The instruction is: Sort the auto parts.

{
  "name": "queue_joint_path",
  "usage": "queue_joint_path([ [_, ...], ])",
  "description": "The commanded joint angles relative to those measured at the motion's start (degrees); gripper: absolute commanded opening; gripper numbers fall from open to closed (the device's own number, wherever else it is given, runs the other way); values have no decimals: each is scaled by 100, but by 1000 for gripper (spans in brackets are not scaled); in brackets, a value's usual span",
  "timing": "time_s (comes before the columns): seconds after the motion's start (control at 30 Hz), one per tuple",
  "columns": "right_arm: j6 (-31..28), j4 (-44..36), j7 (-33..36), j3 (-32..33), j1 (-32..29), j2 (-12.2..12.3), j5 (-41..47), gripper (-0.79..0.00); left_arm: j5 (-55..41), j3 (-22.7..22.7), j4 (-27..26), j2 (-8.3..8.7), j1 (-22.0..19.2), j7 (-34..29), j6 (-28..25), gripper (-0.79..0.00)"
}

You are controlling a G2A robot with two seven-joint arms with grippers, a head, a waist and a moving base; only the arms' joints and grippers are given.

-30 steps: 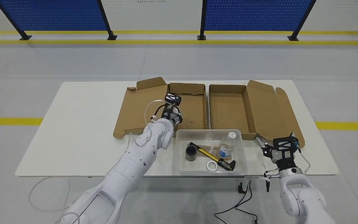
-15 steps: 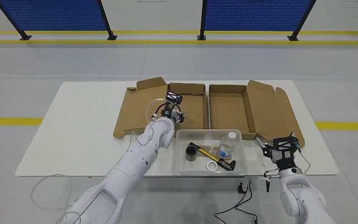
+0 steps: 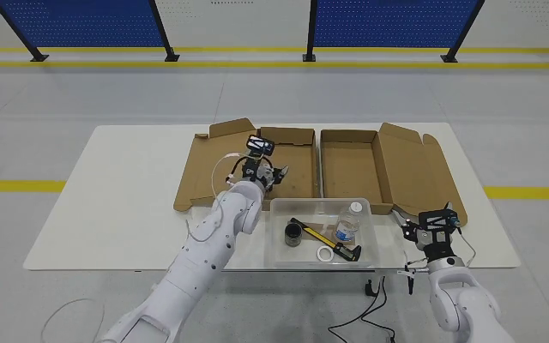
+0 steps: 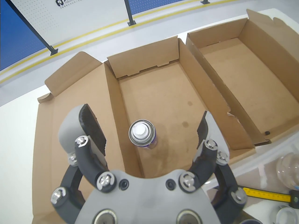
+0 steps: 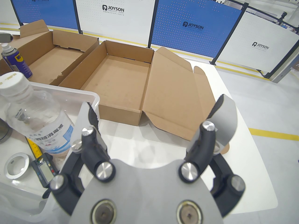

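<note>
My left gripper [image 4: 147,114], jaws apart, hangs over the upright spray can [image 4: 142,135] in the cardboard box [image 4: 144,71] at eleven o'clock of the clear bin [image 3: 319,201]. My right gripper [image 5: 156,104] is spread too.

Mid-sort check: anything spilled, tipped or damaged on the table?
Nothing spilled or tipped: the spray can stands upright in the left box. That box's floor has dark stains, and its wall beside the other box looks torn at the top edge.

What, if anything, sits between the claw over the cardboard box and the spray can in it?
Nothing visible does. The left gripper hangs open above the spray can, which stands upright, alone, in the cardboard box.
</note>
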Motion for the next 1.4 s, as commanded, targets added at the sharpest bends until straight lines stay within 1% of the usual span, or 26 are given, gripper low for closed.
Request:
queue_joint_path([
  [0.0, 0, 0, 0, 0, 0, 0, 0, 0, 96, -241, -543, 81, 298, -81, -54, 0],
  [0.03, 0, 0, 0, 0, 0, 0, 0, 0, 148, -403, -886, 131, 499, -109, -92, 0],
  [0.1, 0, 0, 0, 0, 0, 0, 0, 0, 192, -609, -1304, 192, 764, -175, -165, 0],
  [0.13, 0, 0, 0, 0, 0, 0, 0, 0, 243, -784, -1623, 241, 976, -204, -239, 0],
  [0.2, 0, 0, 0, 0, 0, 0, 0, 0, 289, -1024, -1968, 301, 1245, -229, -318, 0],
  [0.23, 0, 0, 0, 0, 0, 0, 0, 0, 300, -1215, -2224, 344, 1458, -224, -404, 0],
  [0.27, 0, 0, 0, 0, 0, 0, 0, 0, 324, -1311, -2351, 367, 1567, -212, -452, 0],
  [0.37, 0, 0, 0, 0, 0, 0, 0, 0, 374, -1827, -2902, 472, 2145, -88, -689, 0],
  [0.43, 0, 0, 0, 0, 0, 0, 0, 0, 387, -2094, -3106, 517, 2430, 9, -754, 0],
  [0.53, 0, 0, 0, 0, 0, 0, 0, 0, 127, -2571, -3400, 570, 2931, 68, -768, 0],
  [0.63, 0, 0, 0, 0, 0, 0, 0, 0, -65, -2932, -3578, 609, 3308, 206, -881, 0],
  [0.83, 0, 0, 0, 0, 0, 0, 0, 0, -278, -3467, -3777, 673, 3969, 482, -1183, 0],
  [1.03, 0, 0, 0, 0, 0, 0, 0, 0, -400, -3950, -3874, 720, 4465, 696, -1344, 0],
  [1.07, 0, 0, 0, 0, 0, 0, 0, 0, -417, -4000, -3881, 725, 4516, 719, -1363, 0],
  [1.3, -6, -3, 6, 1, 15, -4, 23, 0, -417, -4000, -3881, 725, 4516, 719, -1363, 0],
  [1.37, -95, -40, 12, -3, 43, -9, 89, 0, -417, -4000, -3881, 725, 4516, 719, -1363, 0],
])
